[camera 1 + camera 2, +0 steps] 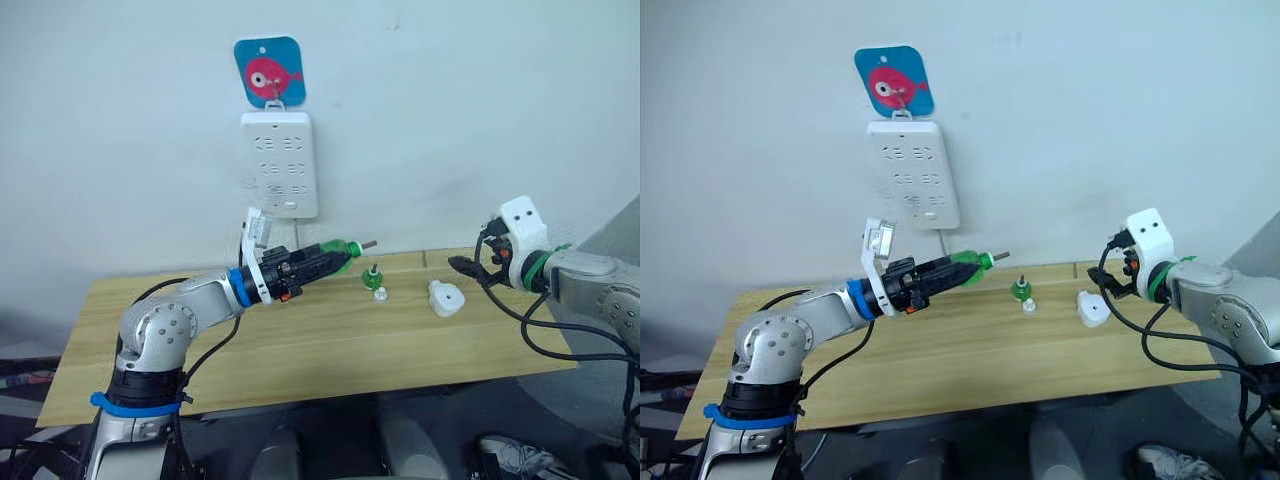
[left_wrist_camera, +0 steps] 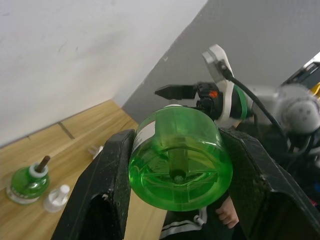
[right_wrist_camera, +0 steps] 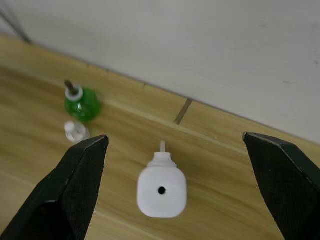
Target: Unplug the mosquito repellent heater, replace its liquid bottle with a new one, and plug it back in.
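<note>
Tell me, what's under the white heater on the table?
The heater lies on the bare wooden table, unplugged, with nothing else visible beneath it. Its underside is covered, but its prongs can be seen.

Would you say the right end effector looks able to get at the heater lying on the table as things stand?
Probably yes: the right end effector is open, with the heater lying between its fingers' line and nothing in between.

Bare tabletop [image 1: 300, 350] surrounds the heater [image 1: 446, 298]; only a capless bottle [image 1: 373, 279] and white cap [image 1: 381, 295] stand nearby.
</note>
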